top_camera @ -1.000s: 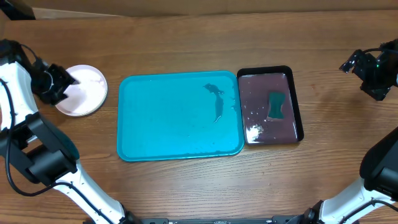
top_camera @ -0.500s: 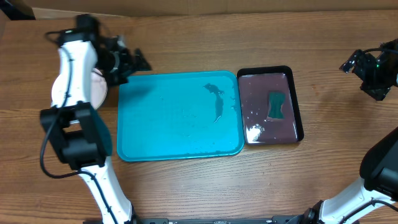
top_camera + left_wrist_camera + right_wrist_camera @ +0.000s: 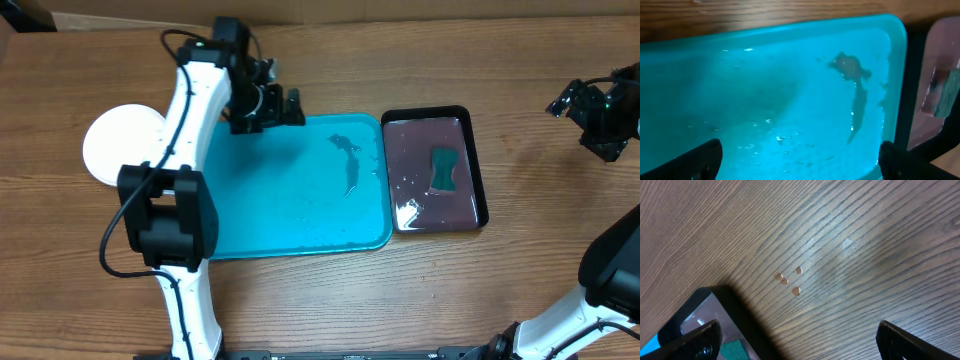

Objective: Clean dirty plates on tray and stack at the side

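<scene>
The left claw (image 3: pixel 288 107) hangs spread wide over the far left part of the tray with nothing between its fingers. The right claw (image 3: pixel 799 342) is also spread and empty, well off to the right above the bare wooden table (image 3: pixel 300 300).

The large flat turquoise rectangular plastic tray (image 3: pixel 280 205) lies mid-table and carries no plates, only a film of wet and a dark teal smear (image 3: pixel 350 165) near its far right corner. It looks stiff and light, and its low rounded rim is the one place to pinch it. It is probably slick while wet.

Just beside it on the right sits the smaller black rectangular tray (image 3: pixel 425 111) of dark liquid, with a teal sponge (image 3: pixel 443 168) lying in it. The sponge should be soft and soaked and will likely drip.

The small round white plastic plate (image 3: pixel 120 147) lies on the table left of the turquoise tray, clear of its edge. Whether the other plates lie stacked under it cannot be told from above. Such a plate should be light, rigid and hard to break, but slippery after washing. The hold to take is on the raised rim, one finger over and one under, with the approach kept low because it lies flat on the wood.

A few water droplets (image 3: pixel 790 282) dot the table near the black tray's corner.
</scene>
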`<control>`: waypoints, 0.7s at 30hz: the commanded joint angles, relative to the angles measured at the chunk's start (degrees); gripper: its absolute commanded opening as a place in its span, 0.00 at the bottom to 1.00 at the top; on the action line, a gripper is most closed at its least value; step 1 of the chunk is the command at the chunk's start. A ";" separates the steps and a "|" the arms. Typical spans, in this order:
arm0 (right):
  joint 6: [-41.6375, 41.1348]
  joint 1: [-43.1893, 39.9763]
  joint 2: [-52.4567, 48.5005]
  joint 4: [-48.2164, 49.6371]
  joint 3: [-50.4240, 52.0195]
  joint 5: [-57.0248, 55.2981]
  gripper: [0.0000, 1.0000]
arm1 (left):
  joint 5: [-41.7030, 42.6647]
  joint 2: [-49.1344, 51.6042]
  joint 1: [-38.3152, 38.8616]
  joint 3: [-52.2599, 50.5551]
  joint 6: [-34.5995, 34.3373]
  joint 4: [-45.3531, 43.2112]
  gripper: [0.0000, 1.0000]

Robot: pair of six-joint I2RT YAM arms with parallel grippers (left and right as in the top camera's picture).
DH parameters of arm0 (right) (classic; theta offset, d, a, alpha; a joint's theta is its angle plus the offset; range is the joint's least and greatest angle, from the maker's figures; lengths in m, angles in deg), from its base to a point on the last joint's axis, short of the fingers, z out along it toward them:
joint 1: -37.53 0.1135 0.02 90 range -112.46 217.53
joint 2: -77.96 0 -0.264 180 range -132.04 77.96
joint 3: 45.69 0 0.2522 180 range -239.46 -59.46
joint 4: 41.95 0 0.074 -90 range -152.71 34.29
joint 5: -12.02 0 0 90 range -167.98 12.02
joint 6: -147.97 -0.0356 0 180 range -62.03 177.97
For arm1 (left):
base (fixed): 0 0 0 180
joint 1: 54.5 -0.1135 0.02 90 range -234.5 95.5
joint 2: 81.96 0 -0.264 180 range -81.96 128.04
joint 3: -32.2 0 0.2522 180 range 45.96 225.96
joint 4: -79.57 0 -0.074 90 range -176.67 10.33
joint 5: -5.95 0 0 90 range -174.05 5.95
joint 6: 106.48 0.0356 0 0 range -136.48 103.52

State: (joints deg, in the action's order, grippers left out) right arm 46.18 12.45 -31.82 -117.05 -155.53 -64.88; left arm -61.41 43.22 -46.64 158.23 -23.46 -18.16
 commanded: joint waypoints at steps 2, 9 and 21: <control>0.00 -0.07 0.46 0.15 -0.63 -0.22 1.00 | -0.76 0.26 1.55 1.36 1.20 -0.17 1.00; 0.00 1.20 1.09 0.13 -0.63 -0.22 1.00 | -0.76 0.28 2.03 1.36 1.20 -0.17 1.00; 0.00 18.67 26.91 0.15 -0.63 -0.24 1.00 | -0.76 0.28 2.03 1.36 1.20 -0.17 1.00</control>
State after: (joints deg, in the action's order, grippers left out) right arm 46.23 25.28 -15.05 -116.90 -155.40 -65.34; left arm -62.00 43.22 -44.72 158.23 -23.46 -18.16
